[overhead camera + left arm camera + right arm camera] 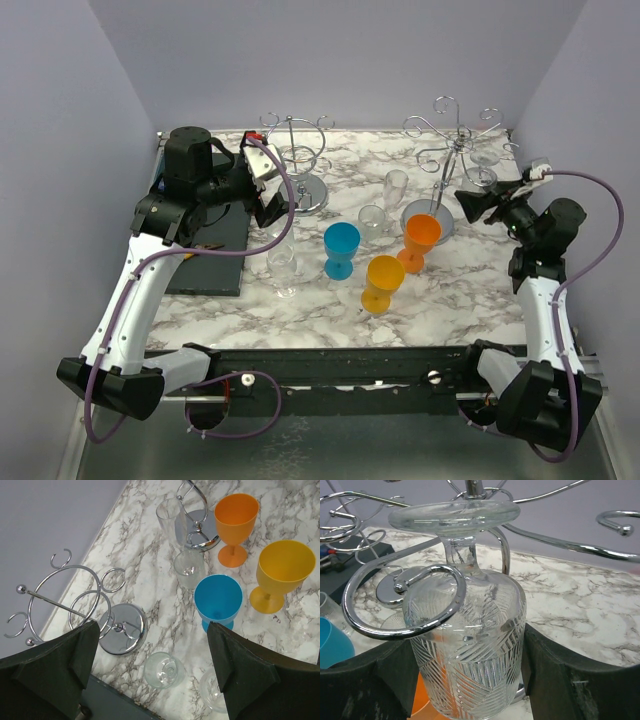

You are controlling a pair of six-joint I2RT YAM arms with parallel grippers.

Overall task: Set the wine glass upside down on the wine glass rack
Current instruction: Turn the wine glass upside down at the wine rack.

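The right gripper (467,680) is clasping the bowl of the wine glass (470,645) between its two fingers. It is holding the glass upside down right against the wine glass rack (395,630), with the foot riding just above the rack's wire arms and one curled hook crossing in front of the bowl; whether the foot is resting on the wire is not showing. The left gripper (152,635) is hanging with its jaws spread wide and empty, well to the left of that rack, over a second rack (122,630), while a blue cup (218,597), an orange cup (236,517) and a yellow cup (285,567) are standing between the two racks.
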